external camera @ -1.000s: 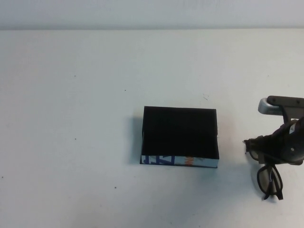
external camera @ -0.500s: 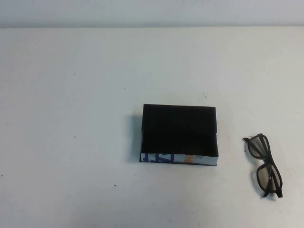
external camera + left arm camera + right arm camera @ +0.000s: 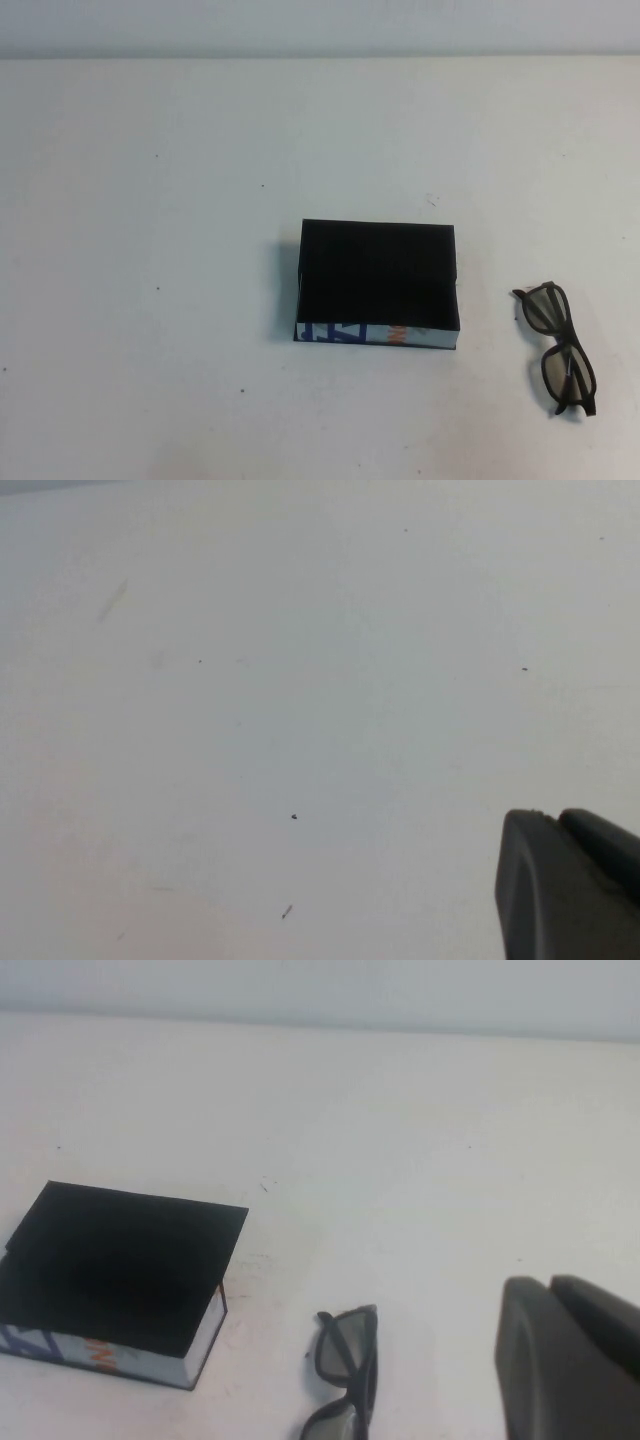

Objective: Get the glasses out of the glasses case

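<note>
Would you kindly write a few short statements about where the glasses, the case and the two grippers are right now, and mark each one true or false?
1. The glasses lie on the table, outside the glasses case. True.
2. The glasses touch the case. False: bare table shows between them, and the glasses lie on the robot's right of the case.
3. The case shows a black inside in the high view. True.
4. The right gripper grips the glasses. False: only a dark part of it shows in the right wrist view, apart from the glasses.
5. The left gripper hangs over the case. False: its wrist view shows only bare table beneath it.
</note>
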Robot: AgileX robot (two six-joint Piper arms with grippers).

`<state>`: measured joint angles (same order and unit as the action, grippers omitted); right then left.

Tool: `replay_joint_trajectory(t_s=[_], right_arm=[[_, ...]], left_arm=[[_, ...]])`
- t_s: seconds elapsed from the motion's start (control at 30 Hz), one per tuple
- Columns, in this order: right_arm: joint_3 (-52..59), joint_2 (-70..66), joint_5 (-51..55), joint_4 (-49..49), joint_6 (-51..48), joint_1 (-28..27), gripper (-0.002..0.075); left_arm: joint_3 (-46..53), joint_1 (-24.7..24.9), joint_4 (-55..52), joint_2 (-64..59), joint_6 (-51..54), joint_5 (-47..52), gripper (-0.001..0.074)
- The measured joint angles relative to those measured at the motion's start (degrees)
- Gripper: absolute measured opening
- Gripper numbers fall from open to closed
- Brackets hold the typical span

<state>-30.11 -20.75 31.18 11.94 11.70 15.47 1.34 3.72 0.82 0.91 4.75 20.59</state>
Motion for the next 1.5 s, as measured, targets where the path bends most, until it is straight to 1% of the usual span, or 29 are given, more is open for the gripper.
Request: replay_joint_trajectory(t_s=[0.07,0.17,0.3,0.4,0.5,0.63,0.77,0.9,1.07,1.5], right_arm=[[2.8,3.8,-0.2,0.5,0.3,0.0,-0.0015],[8.2,9.1,-4.5,1.0,0.9,0.0,-0.0016],[14.7,13.4,-9.7,-2.8,1.3,-0.6,-0.0016],[19.5,16.9,-13.2,-6.1,1.4,-2.6,-0.0016],[23.1,20.0,-16.0,-10.1,1.2,-5.8,-0.0016],[27.6,21.2,-19.2,-17.6,-5.4,-10.4,-0.0016],[31.4,21.2,-23.2,-19.4,-9.2,-11.9,-0.0016],[31.7,21.2,-20.7,-17.9,-8.6,-12.0,-0.0016],[31.7,21.2,-14.4,-16.8,-7.8,-12.0,-0.0016],[31.7,21.2,-13.4,-16.7,-7.8,-12.0,-0.0016]], left_arm=[[0.0,0.0,0.0,0.0,0.0,0.0,-0.0004],[0.0,0.0,0.0,0.0,0.0,0.0,-0.0005],[0.0,0.0,0.0,0.0,0.0,0.0,-0.0004],[0.0,0.0,0.0,0.0,0.0,0.0,-0.0005],[0.0,0.0,0.0,0.0,0.0,0.0,-0.0004],[0.0,0.0,0.0,0.0,0.0,0.0,-0.0004],[0.0,0.0,0.0,0.0,0.0,0.0,-0.0004],[0.0,0.0,0.0,0.0,0.0,0.0,-0.0004],[0.0,0.0,0.0,0.0,0.0,0.0,-0.0004],[0.0,0.0,0.0,0.0,0.0,0.0,-0.0004]])
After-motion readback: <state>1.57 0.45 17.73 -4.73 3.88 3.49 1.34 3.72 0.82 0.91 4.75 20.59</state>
